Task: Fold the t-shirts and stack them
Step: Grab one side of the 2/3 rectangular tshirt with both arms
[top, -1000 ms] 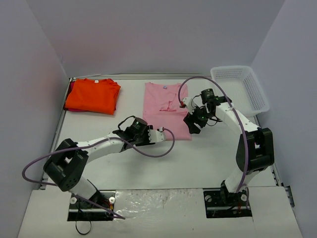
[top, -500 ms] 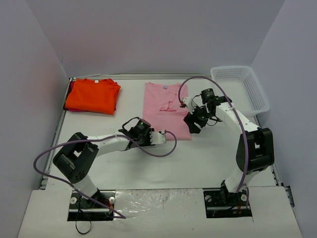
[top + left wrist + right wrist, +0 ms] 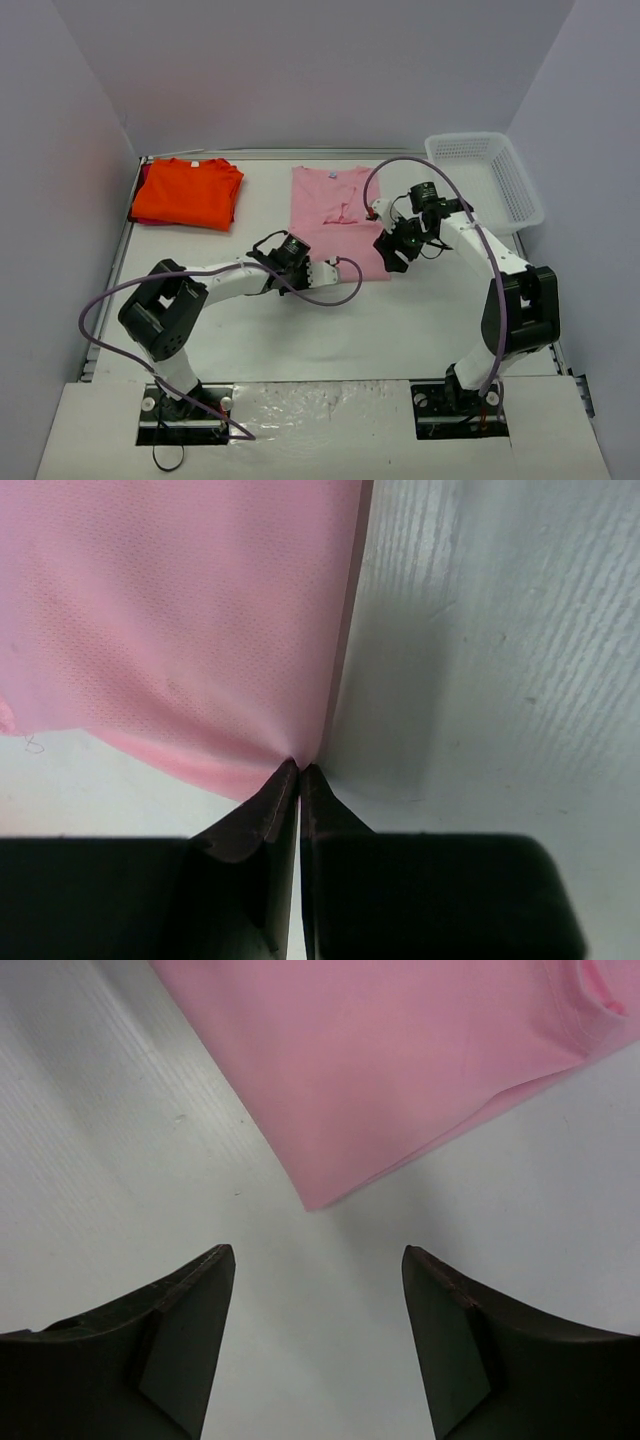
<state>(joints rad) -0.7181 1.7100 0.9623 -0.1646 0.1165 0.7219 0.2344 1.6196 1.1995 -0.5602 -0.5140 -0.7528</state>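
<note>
While left tool (image 3: 300, 767) pinches pink t-shirt (image 3: 180, 610) corner | right tool (image 3: 318, 1251) spread (nearby).

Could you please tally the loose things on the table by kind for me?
T-shirts: 2, namely the pink t-shirt and the orange t-shirt
White mesh basket: 1
Total: 3

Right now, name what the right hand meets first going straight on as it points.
Probably the pink t-shirt corner, lying just ahead of the open right hand. Depth is unclear, so it may touch bare table first.
</note>
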